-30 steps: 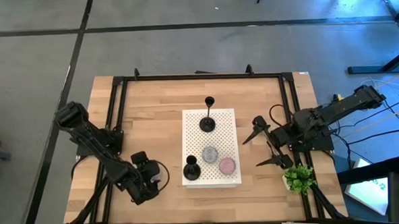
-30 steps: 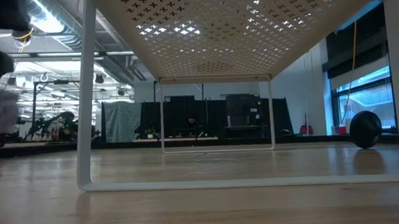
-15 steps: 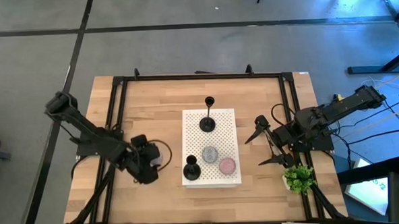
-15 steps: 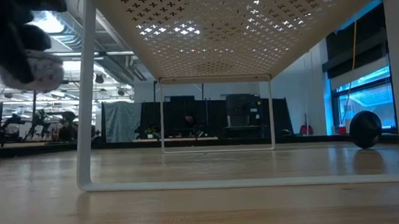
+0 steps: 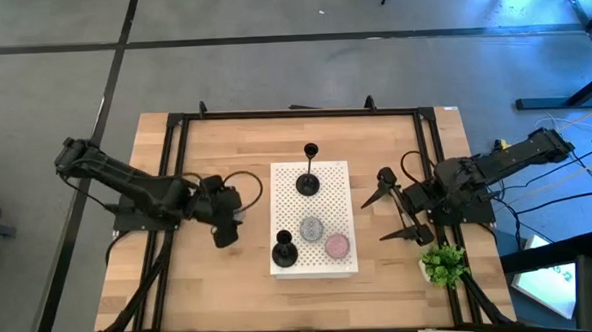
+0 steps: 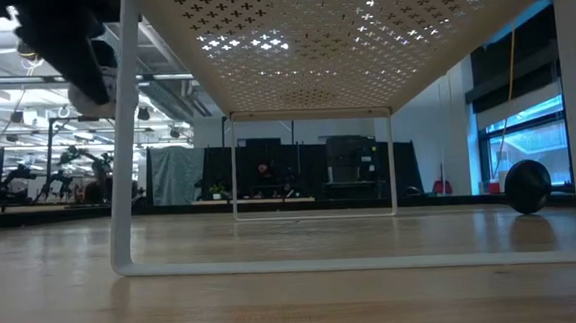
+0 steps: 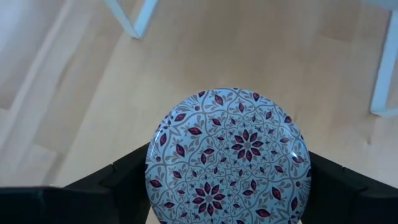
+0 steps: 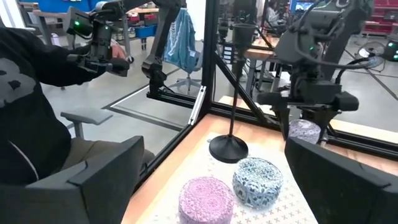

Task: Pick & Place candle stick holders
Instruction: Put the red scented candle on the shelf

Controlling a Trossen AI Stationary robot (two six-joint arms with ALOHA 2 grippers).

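Two slim black candle stick holders show on a white perforated stand. One has its base at the stand's far part and its cup showing beyond. The other stands at the near left corner; the right wrist view shows one holder. A third is not in view. My left gripper is left of the stand, shut on a round tin with a floral lid. My right gripper is open and empty, right of the stand. My left gripper pinches the round tin by opposite sides of its rim between its two fingers. The fingers come from above. The tin is lifted clear of the table, lid up toward the wrist; it also shows under the gripper in the right wrist view.
A grey-blue tin and a pink tin sit on the stand. A small green plant stands at the table's near right. A black frame rims the table. A seated person shows beyond the near edge.
My left gripper has carried the tin from the table's near left toward the far edge and up, closing on the stand's left side. It has stayed shut on the tin.
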